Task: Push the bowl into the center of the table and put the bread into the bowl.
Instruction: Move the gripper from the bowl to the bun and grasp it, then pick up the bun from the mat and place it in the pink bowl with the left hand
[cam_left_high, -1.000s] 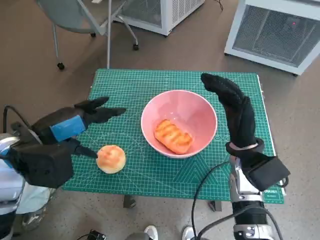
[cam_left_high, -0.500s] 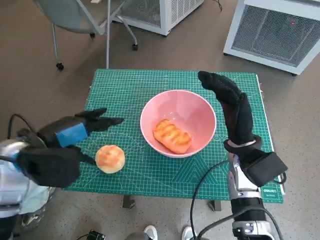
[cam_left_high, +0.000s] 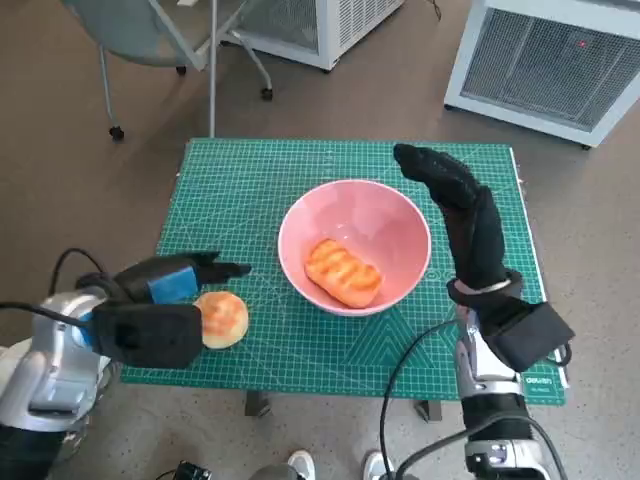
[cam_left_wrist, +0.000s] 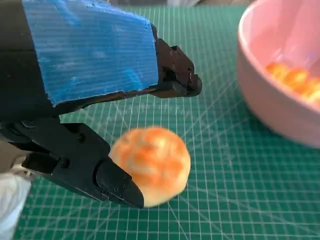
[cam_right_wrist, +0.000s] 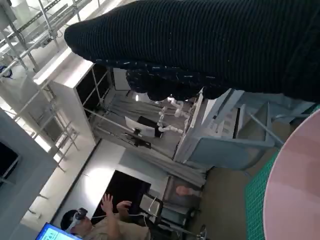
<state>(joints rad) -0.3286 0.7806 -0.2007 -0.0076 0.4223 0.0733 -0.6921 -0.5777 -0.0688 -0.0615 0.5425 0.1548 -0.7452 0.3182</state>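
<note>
I see a small table covered by a green gridded cutting mat (cam_left_high: 300, 170). A pink bowl (cam_left_high: 385, 225) rests on the mat near its center, slightly toward 3 o'clock. A round bread roll (cam_left_high: 224, 318) lies directly on the mat at about 8 o'clock from the bowl, near the mat's near edge.

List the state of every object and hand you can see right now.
Pink bowl: upright near the table's middle, holding the long bread.
Long bread: lying in the bowl.
Round bun: on the green mat, outside the bowl.
Left hand: fingers spread around the bun, not closed.
Right hand: open, beside the bowl's rim.
</note>
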